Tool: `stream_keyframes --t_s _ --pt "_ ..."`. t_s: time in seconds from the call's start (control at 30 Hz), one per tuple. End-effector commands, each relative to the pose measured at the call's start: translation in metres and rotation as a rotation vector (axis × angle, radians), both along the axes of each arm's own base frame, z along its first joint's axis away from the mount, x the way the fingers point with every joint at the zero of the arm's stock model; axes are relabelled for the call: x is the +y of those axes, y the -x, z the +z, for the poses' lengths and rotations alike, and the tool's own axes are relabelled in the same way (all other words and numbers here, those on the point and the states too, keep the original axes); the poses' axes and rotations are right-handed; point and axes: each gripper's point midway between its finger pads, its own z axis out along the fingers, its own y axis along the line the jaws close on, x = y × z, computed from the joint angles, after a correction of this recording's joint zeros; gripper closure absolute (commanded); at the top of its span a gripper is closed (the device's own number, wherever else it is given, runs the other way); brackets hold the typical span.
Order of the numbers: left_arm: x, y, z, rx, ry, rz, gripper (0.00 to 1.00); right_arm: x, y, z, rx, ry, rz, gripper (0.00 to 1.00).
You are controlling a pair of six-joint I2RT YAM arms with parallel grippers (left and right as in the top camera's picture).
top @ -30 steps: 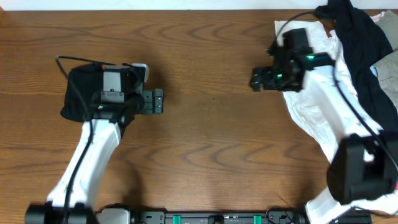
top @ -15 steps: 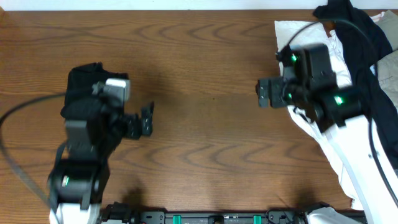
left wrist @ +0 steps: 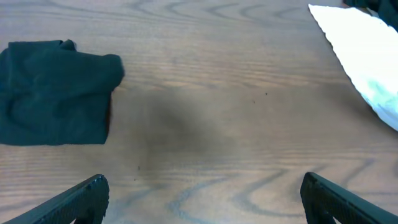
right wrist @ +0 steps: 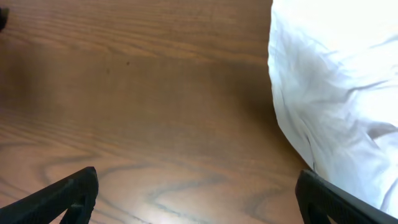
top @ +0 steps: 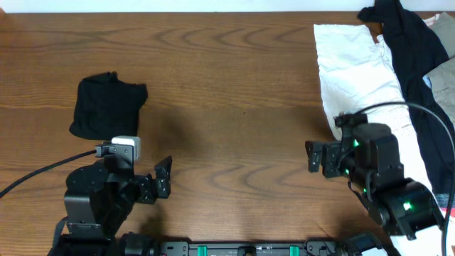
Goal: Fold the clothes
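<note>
Clothes first: the black cloth (top: 106, 105), folded into a rough square, is lying flat on the left side of the table (top: 234, 85), toward the far edge, and it isn't being touched by anything. Over on the right, the white cloth (top: 359, 78) is lying spread out and wrinkly, running from the far edge down toward the near one. A dark garment (top: 412, 43) is draped in a loose heap over its right part. A bit of beige fabric (top: 444, 71) is poking in at the right edge, and what it is can't be told.

The left gripper (top: 163, 186) is being held near the front edge, well apart from the black cloth, fingers spread wide with nothing between them. In the left wrist view only bare wood is being framed between the fingertips, with the black cloth up at the far left.

The right gripper (top: 318, 156) is being held just beside the white cloth's left edge, also spread wide and empty. It isn't touching the cloth. In the right wrist view the cloth is filling the right side, above the right fingertip.
</note>
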Motion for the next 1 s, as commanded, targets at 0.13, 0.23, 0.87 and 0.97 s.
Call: stream_keyframes --t_s 0.13,0.23,0.87,0.97 --pt "0.009 -0.007 -0.022 0.037 -0.019 0.062 0.02 -0.004 0.007 -0.013 0.028 -0.003 -0.037 0.01" --pt "0.009 -0.008 -0.023 0.047 -0.018 0.059 0.02 -0.004 0.007 -0.013 0.028 -0.002 -0.037 0.01" --pt "0.009 -0.006 -0.026 0.062 -0.020 0.059 0.02 -0.004 0.007 -0.013 0.031 -0.001 -0.036 0.01" --pt "0.009 -0.006 -0.026 0.062 -0.020 0.059 0.02 -0.008 0.016 -0.021 0.076 0.017 -0.037 0.01"
